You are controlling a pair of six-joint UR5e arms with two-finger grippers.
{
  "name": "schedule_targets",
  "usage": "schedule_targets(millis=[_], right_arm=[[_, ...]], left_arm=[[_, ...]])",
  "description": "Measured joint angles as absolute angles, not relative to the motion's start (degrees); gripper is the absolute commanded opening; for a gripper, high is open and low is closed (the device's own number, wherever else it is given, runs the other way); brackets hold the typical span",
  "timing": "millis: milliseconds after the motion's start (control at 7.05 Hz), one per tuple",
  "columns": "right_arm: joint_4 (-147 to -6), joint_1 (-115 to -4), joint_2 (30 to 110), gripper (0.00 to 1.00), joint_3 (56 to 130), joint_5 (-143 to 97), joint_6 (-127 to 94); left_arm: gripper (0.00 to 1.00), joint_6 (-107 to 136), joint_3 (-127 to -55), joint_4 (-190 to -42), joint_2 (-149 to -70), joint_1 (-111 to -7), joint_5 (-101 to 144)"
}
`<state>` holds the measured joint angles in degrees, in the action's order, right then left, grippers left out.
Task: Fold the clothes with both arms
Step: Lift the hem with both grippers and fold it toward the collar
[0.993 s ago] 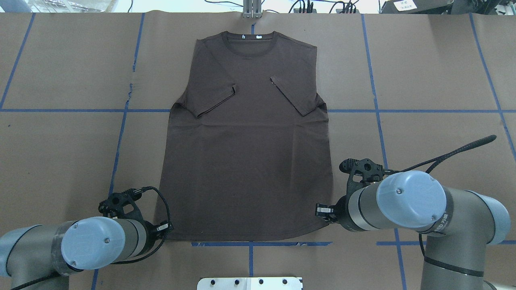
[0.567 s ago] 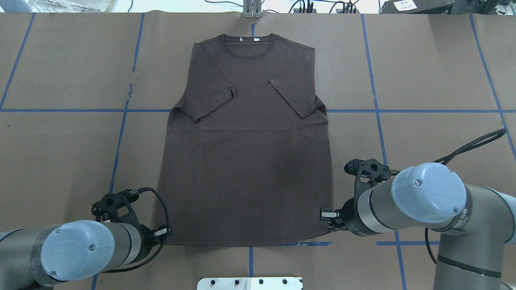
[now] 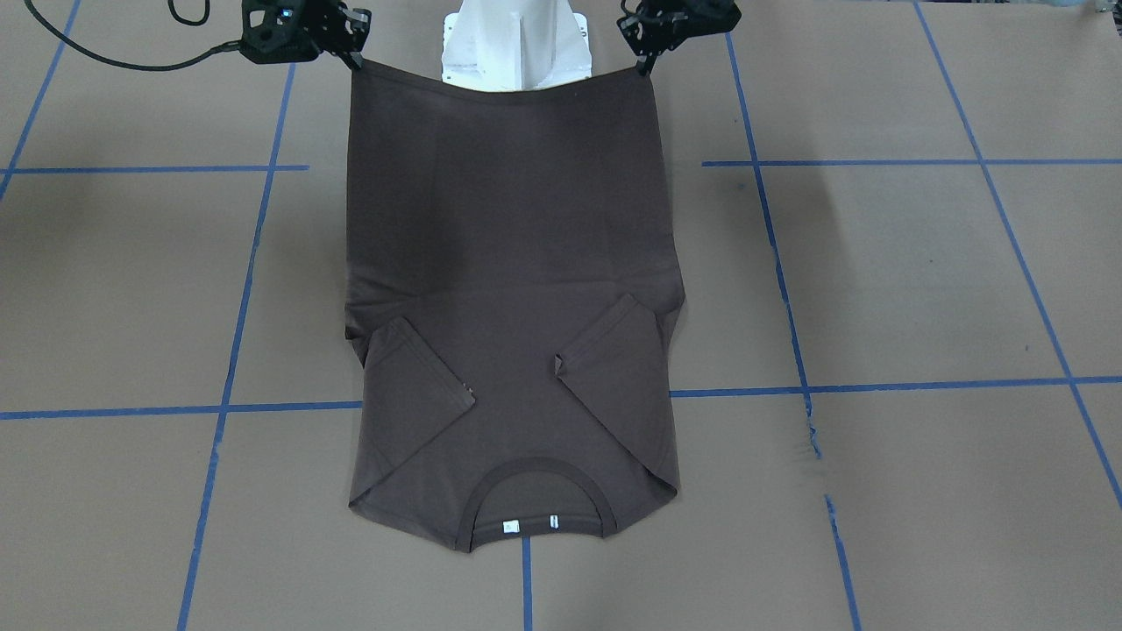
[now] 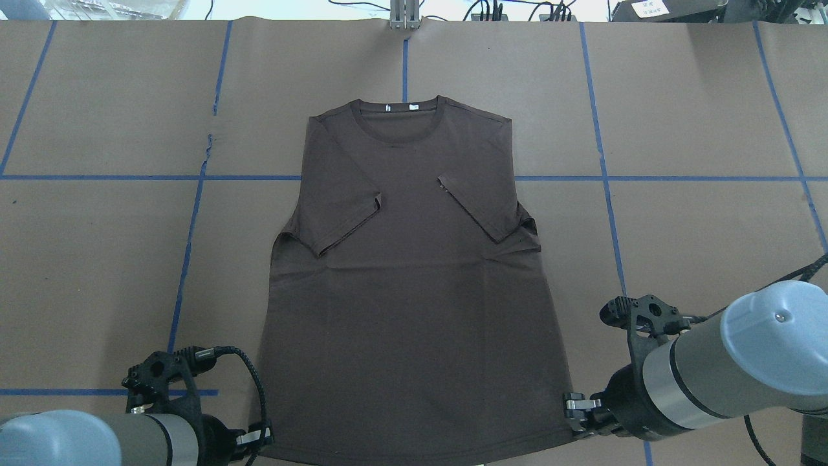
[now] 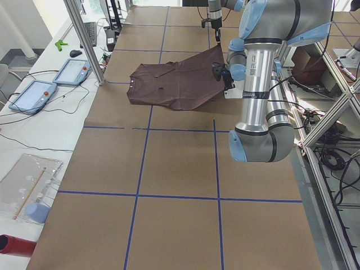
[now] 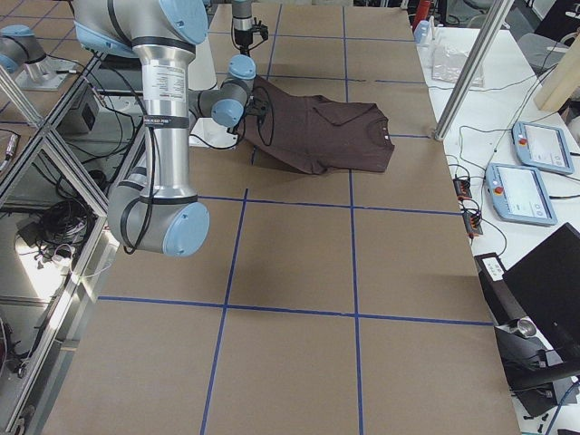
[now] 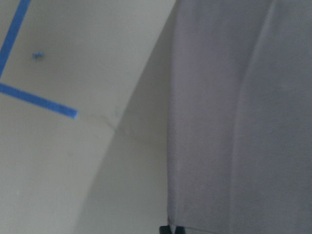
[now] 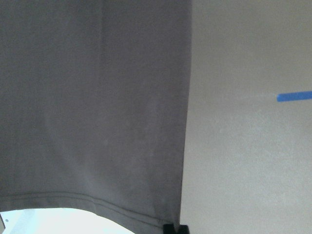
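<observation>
Brown paper covers the big table (image 4: 698,103), and blue tape lines (image 4: 679,177) cross it in squares. A dark brown T-shirt (image 4: 407,291) is spread out in the middle, front side up. Its round collar (image 4: 441,111) points away from the robot and rests flat on the paper. Two little white tags (image 4: 414,107) show inside it. Both short sleeves (image 4: 339,213) are folded in over the chest, like two slanted flaps.

The left gripper (image 4: 260,440) pinches one bottom corner of the shirt, its fingers squeezed tight on the cloth. The right gripper (image 4: 574,414) pinches the other bottom corner the same way. In the left wrist view, black fingertips (image 7: 171,229) peek out at the very bottom, and the cloth runs up from them. In the right wrist view, the fingertips (image 8: 175,228) sit right at the corner of the stitched edge.

From the side, the bottom end of the shirt is held up off the table, and the cloth slopes down to the collar end. From the front, the lifted hem (image 3: 500,95) hangs in a soft curve between the two grippers, in front of the white base (image 3: 517,44). Two tablets (image 5: 73,72) lie on a side table.
</observation>
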<state>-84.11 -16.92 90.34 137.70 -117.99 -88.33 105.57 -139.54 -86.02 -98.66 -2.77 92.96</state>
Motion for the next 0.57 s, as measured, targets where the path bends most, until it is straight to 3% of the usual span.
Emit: schedule_targets(millis=[567], right_arm=[[-84.1, -21.4, 90.2, 0.00, 137.7, -118.2, -85.8]], left_arm=[[0.00, 101.1, -142.1, -83.4, -100.9, -3.8, 93.9]])
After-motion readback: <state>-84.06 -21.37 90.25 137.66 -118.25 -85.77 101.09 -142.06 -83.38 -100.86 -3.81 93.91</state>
